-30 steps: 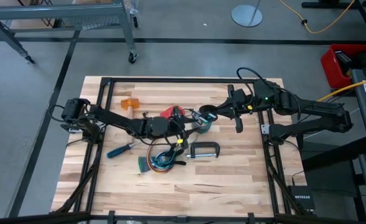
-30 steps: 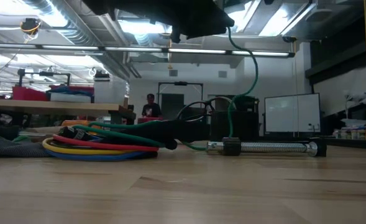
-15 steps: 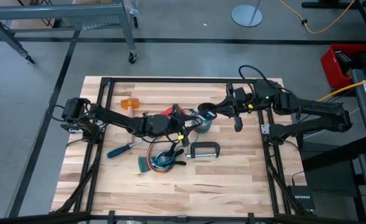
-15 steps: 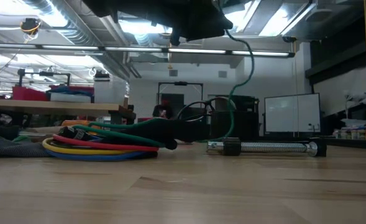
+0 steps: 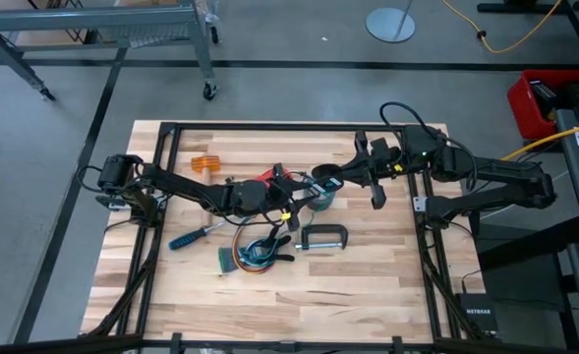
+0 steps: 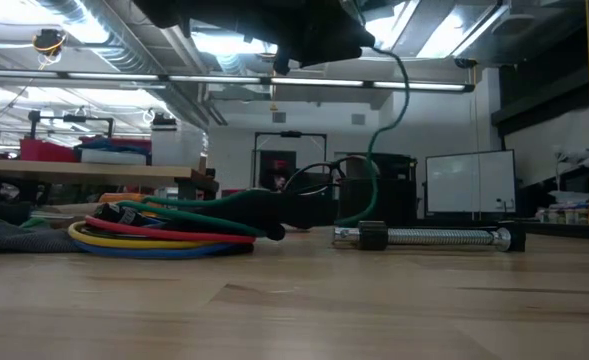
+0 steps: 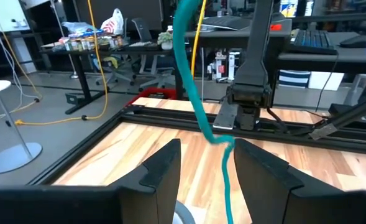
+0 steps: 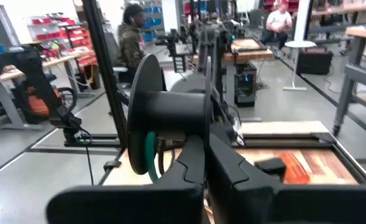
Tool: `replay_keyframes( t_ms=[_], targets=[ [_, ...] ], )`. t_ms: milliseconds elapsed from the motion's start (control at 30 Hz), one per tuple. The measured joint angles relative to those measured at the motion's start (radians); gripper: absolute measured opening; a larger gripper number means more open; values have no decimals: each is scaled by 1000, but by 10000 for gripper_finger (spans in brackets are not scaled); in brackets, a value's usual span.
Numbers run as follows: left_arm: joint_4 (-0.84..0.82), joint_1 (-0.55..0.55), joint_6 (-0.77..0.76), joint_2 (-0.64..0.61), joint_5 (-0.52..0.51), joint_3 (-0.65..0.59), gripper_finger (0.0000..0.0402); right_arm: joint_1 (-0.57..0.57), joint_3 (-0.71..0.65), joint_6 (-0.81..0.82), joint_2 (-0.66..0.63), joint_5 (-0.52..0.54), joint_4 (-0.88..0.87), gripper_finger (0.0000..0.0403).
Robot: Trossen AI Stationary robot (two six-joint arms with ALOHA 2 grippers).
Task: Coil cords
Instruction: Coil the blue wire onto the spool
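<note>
- While the left gripper (image 5: 291, 187) hangs near the middle of the high view, its fingers (image 7: 163, 167) stand spread, and a green cord (image 7: 198, 112) runs through the gap between them (whether it touches either finger, I cannot tell).
- Right gripper (image 5: 330, 181), just right of it, is closed on a black spool (image 8: 170, 117) with green cord wound on it.
- Below both, toward the frame's centre, the multicoloured bundle (image 5: 253, 254) lies looped on the wooden surface (image 5: 368, 275).
- Right of the bundle lies a C-clamp (image 5: 323, 237); left of it a blue-handled tool (image 5: 187, 237).
</note>
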Motion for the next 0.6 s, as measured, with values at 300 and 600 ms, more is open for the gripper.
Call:
replay_keyframes(
  t_ms=[300, 600],
  targets=[
    [8, 2, -1, 0, 0, 0, 141, 0, 0, 0, 13, -4, 53, 2],
    [158, 4, 10, 55, 25, 0, 141, 0, 0, 0, 26, -4, 58, 2]
  ],
)
